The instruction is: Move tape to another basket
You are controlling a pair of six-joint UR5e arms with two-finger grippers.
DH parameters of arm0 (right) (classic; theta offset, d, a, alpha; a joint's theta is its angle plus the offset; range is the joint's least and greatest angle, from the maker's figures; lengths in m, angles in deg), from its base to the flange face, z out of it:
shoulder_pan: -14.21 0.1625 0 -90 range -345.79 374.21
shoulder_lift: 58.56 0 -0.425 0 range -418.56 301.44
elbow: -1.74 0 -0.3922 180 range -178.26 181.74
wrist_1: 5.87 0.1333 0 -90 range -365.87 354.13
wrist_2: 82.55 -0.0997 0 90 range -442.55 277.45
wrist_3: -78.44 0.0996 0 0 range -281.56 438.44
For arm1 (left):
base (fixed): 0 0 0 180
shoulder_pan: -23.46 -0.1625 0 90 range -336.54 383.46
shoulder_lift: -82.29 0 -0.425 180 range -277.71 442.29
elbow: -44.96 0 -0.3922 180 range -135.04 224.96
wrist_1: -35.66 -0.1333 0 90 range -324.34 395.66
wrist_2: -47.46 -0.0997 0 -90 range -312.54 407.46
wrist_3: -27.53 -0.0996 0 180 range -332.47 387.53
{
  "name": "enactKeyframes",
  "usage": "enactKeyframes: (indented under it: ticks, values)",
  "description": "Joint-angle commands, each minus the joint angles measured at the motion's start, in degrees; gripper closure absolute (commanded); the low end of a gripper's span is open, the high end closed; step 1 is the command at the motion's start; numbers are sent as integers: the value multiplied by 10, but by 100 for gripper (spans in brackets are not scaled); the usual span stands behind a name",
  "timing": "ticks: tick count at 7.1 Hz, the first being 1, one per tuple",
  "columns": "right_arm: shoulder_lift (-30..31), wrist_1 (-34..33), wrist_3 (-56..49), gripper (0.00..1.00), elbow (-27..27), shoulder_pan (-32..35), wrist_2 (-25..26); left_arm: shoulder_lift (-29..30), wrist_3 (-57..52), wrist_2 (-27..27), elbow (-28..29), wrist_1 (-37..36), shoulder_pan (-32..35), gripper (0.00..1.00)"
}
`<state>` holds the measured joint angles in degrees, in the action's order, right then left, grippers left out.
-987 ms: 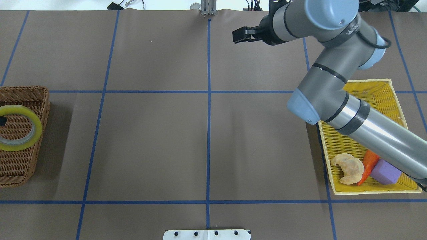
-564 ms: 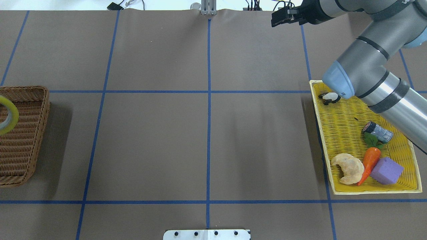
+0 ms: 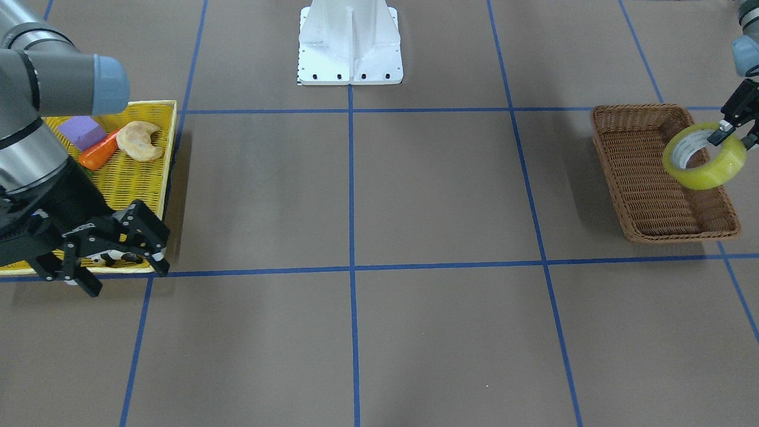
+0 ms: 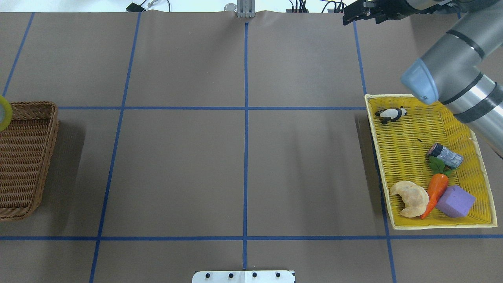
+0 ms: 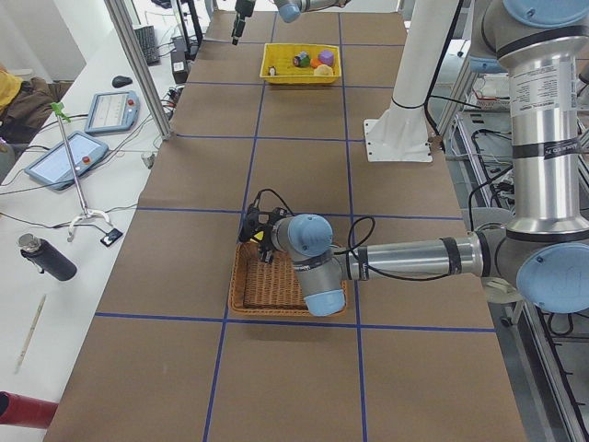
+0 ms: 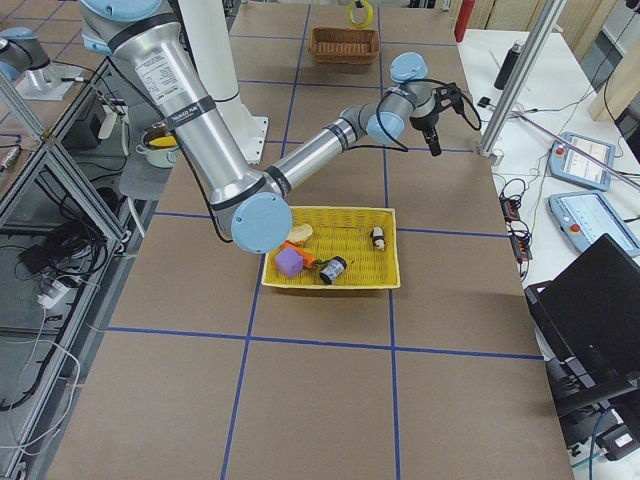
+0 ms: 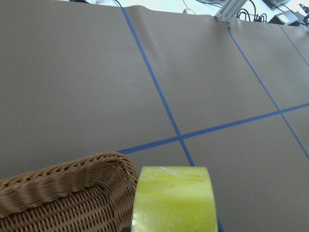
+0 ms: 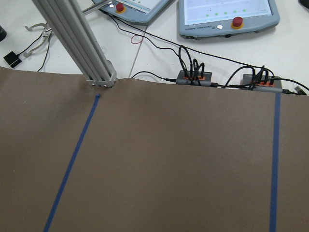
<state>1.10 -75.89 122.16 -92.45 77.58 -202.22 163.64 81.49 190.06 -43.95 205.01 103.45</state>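
Note:
The tape (image 3: 704,155), a yellow-green roll with a grey-white core, hangs above the far end of the dark brown wicker basket (image 3: 643,178). My left gripper (image 3: 724,135) is shut on its rim. In the overhead view only a sliver of the tape (image 4: 3,113) shows at the left edge, beside the basket (image 4: 23,157), which has nothing in it. The left wrist view shows the tape (image 7: 174,198) over the basket's corner (image 7: 63,191). My right gripper (image 3: 126,274) is open and holds nothing, by the yellow tray's far corner; it also shows in the overhead view (image 4: 351,16).
A bright yellow woven tray (image 4: 404,157) at the right holds a panda figure (image 4: 390,114), a small grey cylinder (image 4: 445,155), a carrot (image 4: 434,192), a croissant (image 4: 410,198) and a purple block (image 4: 455,201). The white arm base (image 3: 350,44) stands at the near middle edge.
My left gripper has carried the tape left, almost out of the overhead view. My right arm has swung right and uncovered the yellow tray.

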Motion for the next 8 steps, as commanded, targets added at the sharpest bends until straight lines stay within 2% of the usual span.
enactKeyframes:
  ticks: [1,3,4,6,7,8]
  values:
    - [64,-106,-219,0,-8,86,-40,-3,88,-2,25,0,0,100]
    - [105,-141,-369,0,-4,156,-69,-1,222,-14,48,46,-2,100]
    - [116,-139,-379,0,-4,170,-82,3,252,-14,70,71,-3,98]
    - [129,-135,-391,0,-5,174,-82,6,350,-14,75,94,-5,91]
    - [130,-135,-391,0,-5,174,-82,11,362,-14,80,109,-6,79]
    - [129,-135,-391,0,-4,174,-82,11,359,-13,86,125,-7,58]
